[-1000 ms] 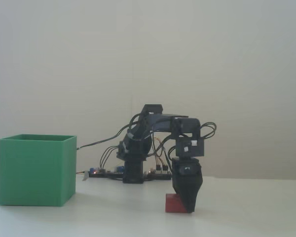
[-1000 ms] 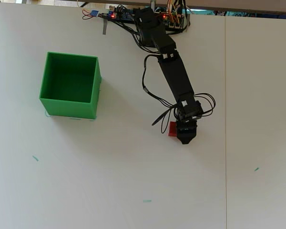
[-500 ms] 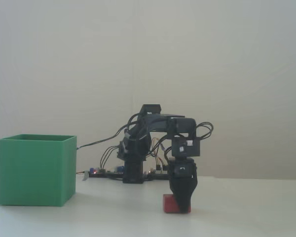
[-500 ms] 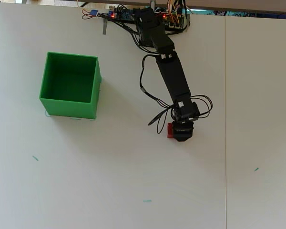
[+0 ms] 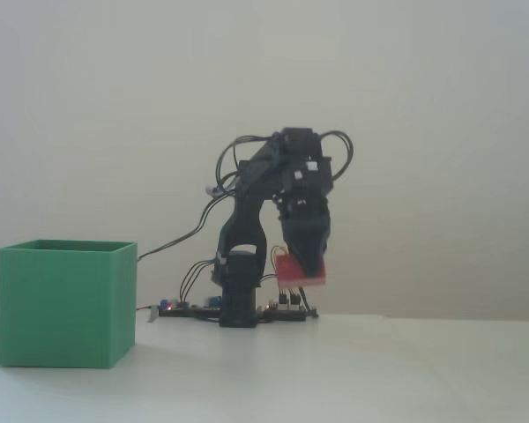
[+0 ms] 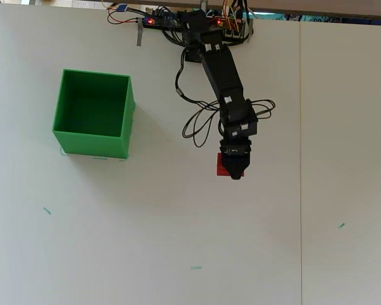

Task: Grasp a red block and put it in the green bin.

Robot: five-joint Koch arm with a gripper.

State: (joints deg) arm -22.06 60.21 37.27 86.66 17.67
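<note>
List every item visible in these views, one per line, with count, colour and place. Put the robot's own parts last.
green bin: one, bright green, open-topped and empty, on the table at the left of the overhead view.
red block: one, red, held in the air above the table, right of the bin in both views.
table: one, white, with a seam running down its right side in the overhead view.
tape marks: a few, small, teal, scattered on the table's near part.
circuit boards and wires: a cluster, mixed colours, at the far table edge by the arm's base.
arm: one, black, reaching from the far edge toward the table's middle, with looping black cables.
gripper: one, black, pointing down, shut on the red block.
</note>
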